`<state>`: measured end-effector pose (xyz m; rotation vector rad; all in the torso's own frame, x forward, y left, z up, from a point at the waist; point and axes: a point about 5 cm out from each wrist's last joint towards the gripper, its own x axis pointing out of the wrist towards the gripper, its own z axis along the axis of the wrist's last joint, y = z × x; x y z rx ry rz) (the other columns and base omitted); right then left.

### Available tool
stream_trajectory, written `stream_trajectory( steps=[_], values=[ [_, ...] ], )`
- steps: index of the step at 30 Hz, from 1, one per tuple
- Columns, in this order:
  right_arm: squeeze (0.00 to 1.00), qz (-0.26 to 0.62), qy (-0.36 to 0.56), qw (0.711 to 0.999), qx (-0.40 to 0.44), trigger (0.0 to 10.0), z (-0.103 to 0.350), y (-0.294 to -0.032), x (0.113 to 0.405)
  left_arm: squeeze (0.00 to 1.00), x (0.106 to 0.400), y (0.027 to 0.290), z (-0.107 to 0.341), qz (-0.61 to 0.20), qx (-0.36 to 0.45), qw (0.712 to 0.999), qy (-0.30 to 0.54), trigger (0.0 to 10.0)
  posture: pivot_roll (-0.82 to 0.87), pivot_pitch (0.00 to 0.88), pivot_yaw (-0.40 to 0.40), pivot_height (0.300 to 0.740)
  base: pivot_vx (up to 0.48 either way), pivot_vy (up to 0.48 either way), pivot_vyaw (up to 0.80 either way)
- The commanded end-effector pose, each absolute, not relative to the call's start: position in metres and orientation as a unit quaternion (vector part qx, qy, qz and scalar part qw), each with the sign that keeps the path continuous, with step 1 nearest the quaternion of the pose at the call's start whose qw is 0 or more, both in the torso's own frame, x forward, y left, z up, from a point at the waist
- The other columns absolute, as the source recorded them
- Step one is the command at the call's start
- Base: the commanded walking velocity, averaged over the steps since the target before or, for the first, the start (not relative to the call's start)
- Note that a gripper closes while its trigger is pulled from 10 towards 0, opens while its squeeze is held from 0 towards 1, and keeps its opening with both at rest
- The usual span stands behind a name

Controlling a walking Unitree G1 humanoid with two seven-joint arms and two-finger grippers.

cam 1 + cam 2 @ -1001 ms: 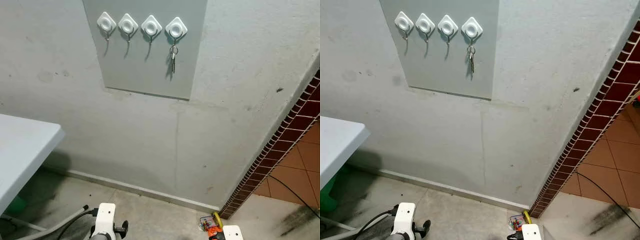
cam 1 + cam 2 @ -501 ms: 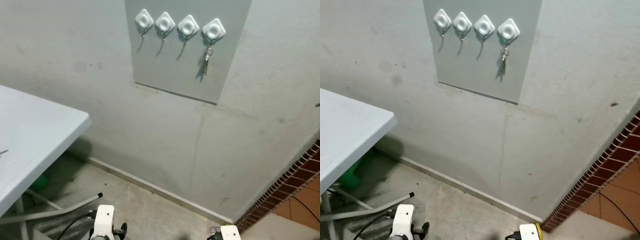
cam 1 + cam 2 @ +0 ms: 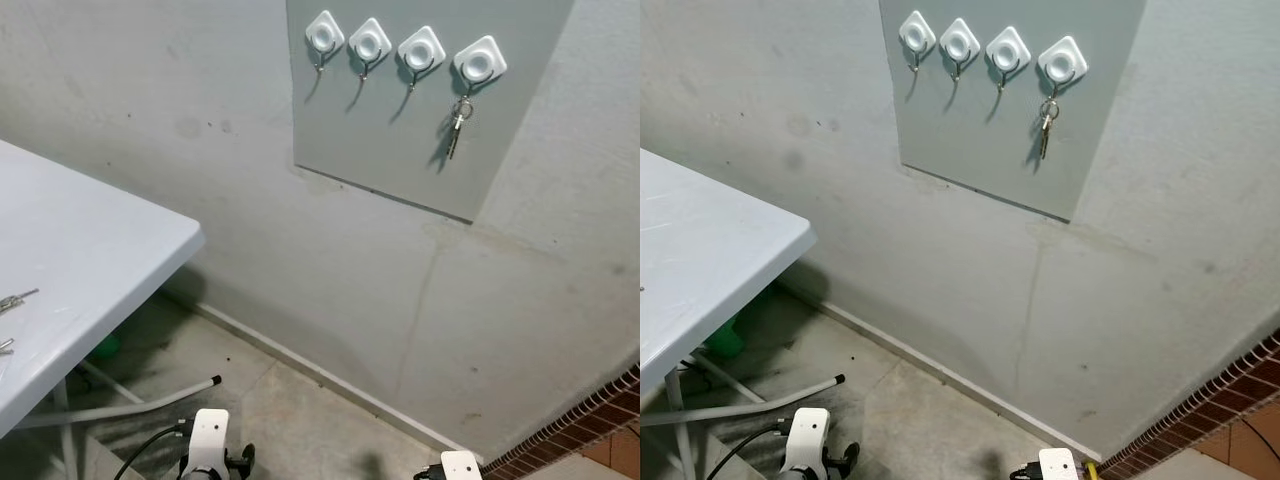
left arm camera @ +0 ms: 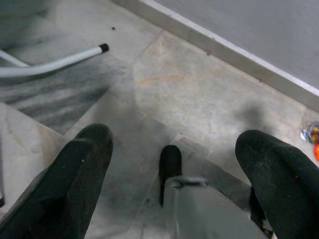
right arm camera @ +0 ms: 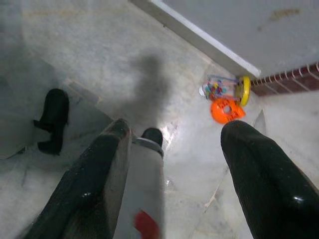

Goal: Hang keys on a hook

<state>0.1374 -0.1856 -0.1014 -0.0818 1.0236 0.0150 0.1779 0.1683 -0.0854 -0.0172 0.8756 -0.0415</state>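
1. I see a white table [image 3: 90,250] at the left, standing on a white tube leg [image 3: 750,405] over the grey floor [image 3: 290,400]; something green [image 3: 725,340] sits beneath it.
2. A white skirting board [image 4: 239,55] lines the wall's foot.
3. A brick strip [image 3: 1200,415] runs at the right; an orange and yellow toy [image 5: 227,102] lies just beside it.

Hooks [image 3: 421,50]: four, white, on grey panel [image 3: 400,130]. Keys [image 3: 456,124]: silvery metal. Wall [image 3: 250,230]: pale grey, faintly stained. Table [image 3: 70,270] left of panel: white. Brick edging [image 3: 590,420] lower right of panel: dark red, pale joints. Toy [image 5: 227,109], blurred: orange, possibly plastic.
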Motion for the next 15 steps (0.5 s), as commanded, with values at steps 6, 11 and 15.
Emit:
stream_trajectory(
  steps=[6, 11, 15],
  values=[
    [0.0, 0.002, 0.491, 0.871, -0.037, 10.0, -0.1012, -0.1874, 0.1376, 0.0, 0.1763, 0.1692, -0.0863, -0.018, -0.006, 0.903, 0.429, 10.0, 0.01, 0.0, 0.024, 0.74, 0.0, 0.0, 0.8],
    [0.0, 0.002, 0.49, 0.871, -0.037, 10.0, -0.1011, -0.1873, 0.1381, 0.0, 0.1768, 0.1694, -0.0861, -0.018, -0.005, 0.903, 0.428, 10.0, 0.01, 0.0, 0.023, 0.74, 0.0, 0.0, 0.8],
    [0.0, 0.002, 0.49, 0.871, -0.036, 10.0, -0.101, -0.1873, 0.1384, 0.0, 0.1769, 0.1695, -0.0861, -0.018, -0.005, 0.903, 0.429, 10.0, 0.01, 0.0, 0.024, 0.74, 0.0, 0.0, 0.8]
  ],
)
